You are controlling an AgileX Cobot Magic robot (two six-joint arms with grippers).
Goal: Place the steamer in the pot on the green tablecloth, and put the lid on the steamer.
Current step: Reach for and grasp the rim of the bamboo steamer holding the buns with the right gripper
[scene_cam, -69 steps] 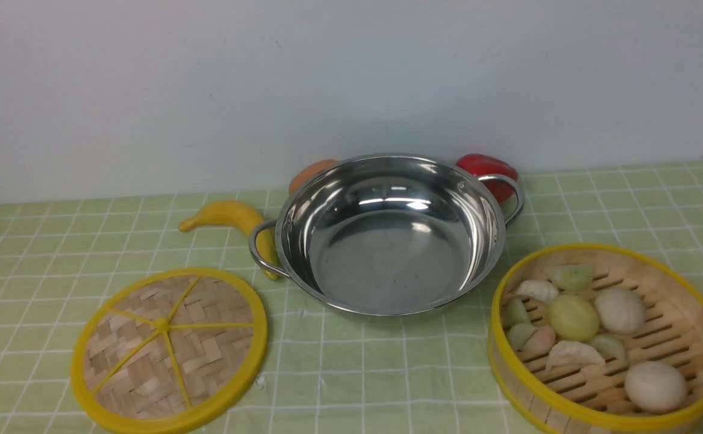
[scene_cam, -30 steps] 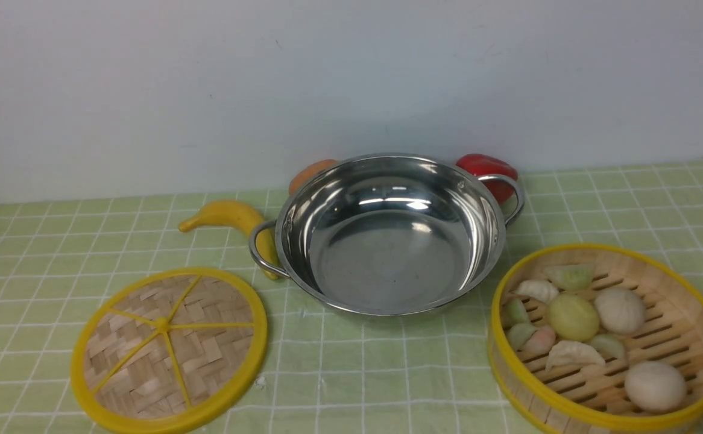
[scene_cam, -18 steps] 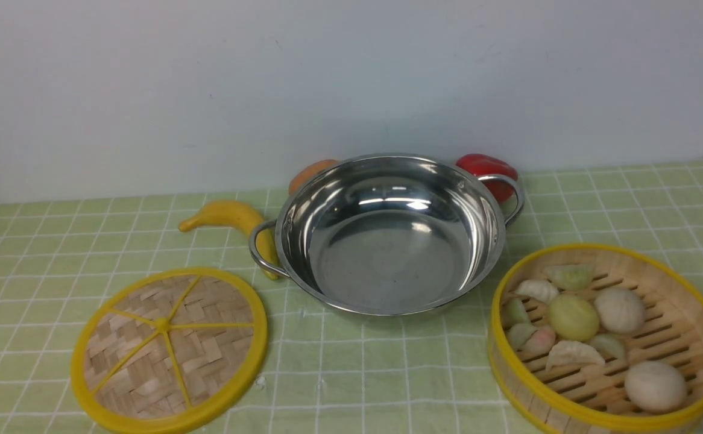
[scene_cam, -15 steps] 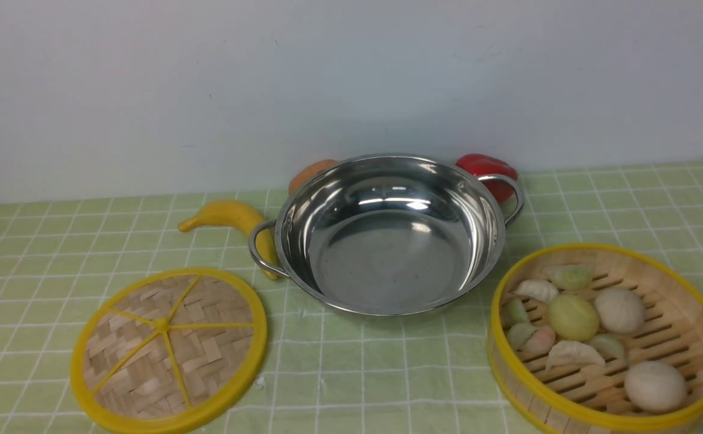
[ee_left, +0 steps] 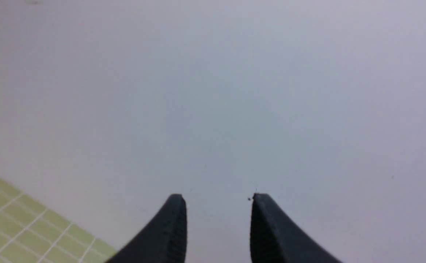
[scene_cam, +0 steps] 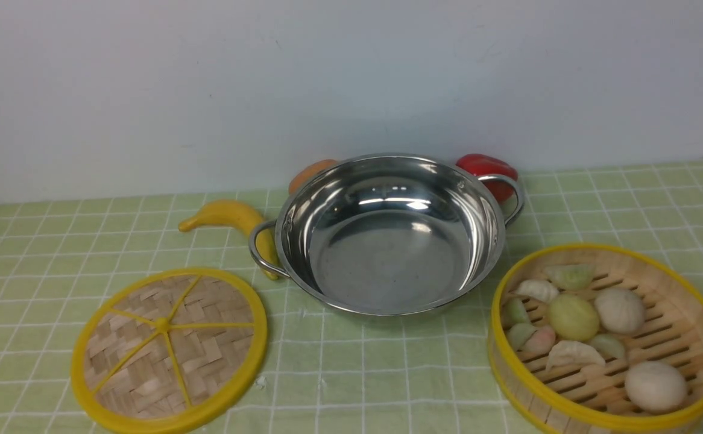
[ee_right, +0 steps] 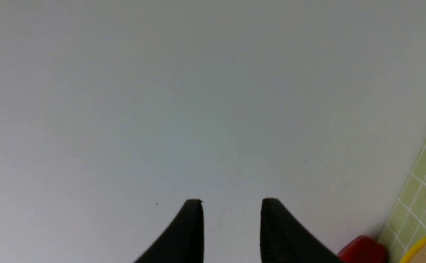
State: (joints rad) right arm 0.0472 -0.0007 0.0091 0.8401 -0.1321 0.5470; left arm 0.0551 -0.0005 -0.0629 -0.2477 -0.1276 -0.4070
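The steamer (scene_cam: 608, 336), a bamboo basket with yellow rim holding pale dumplings and buns, sits on the green tablecloth (scene_cam: 363, 374) at the front right. The empty shiny pot (scene_cam: 387, 235) stands in the middle. The flat woven lid (scene_cam: 169, 349) lies at the front left. Neither gripper shows in the front view. My left gripper (ee_left: 218, 199) is open and empty, facing the wall. My right gripper (ee_right: 231, 202) is open and empty, facing the wall; the steamer's rim (ee_right: 423, 244) shows at a corner of the right wrist view.
A yellow banana (scene_cam: 228, 216) lies left of the pot by its handle. An orange thing (scene_cam: 309, 173) and a red pepper (scene_cam: 487, 172) sit behind the pot against the white wall. The pepper also shows in the right wrist view (ee_right: 362, 250).
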